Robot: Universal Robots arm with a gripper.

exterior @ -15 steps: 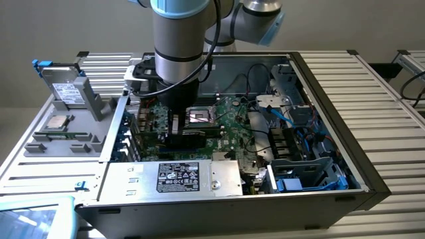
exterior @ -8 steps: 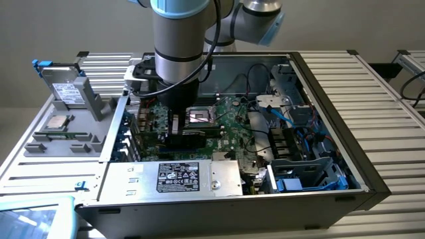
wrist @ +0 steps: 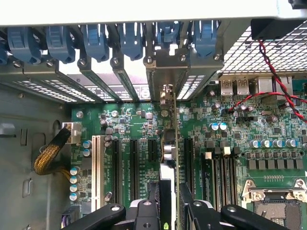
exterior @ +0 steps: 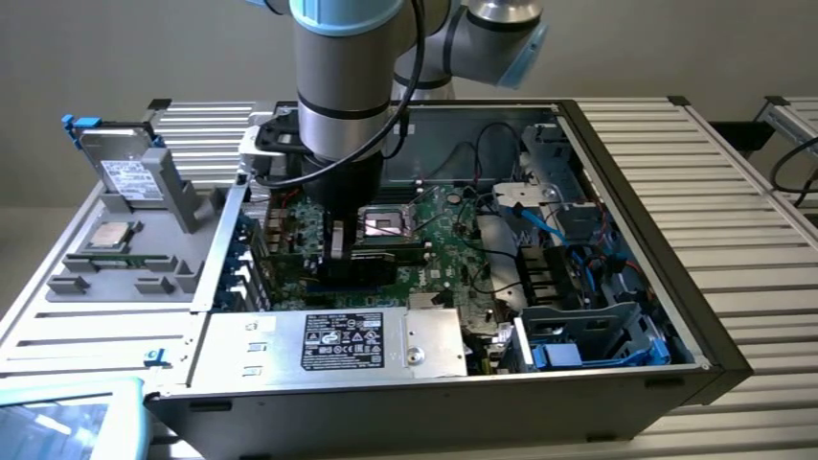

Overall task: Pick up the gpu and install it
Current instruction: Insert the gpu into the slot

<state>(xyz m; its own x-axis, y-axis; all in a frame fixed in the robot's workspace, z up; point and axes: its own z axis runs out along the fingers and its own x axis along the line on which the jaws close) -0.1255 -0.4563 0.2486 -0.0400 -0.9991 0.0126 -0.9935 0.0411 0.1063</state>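
Low in the center of the wrist view, the gripper (wrist: 169,203) stands partly closed on the upright gpu (wrist: 169,158) over 1 motherboard (wrist: 230,143) slot, so seating seems underway, calling for straight, even downward pressure.

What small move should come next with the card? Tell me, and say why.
Probably a gentle push straight down toward the motherboard. The gripper holds the gpu edge-on between its fingers, standing over a slot, with its bracket already at the open gap in the case's rear wall. Whether it is fully seated cannot be told.
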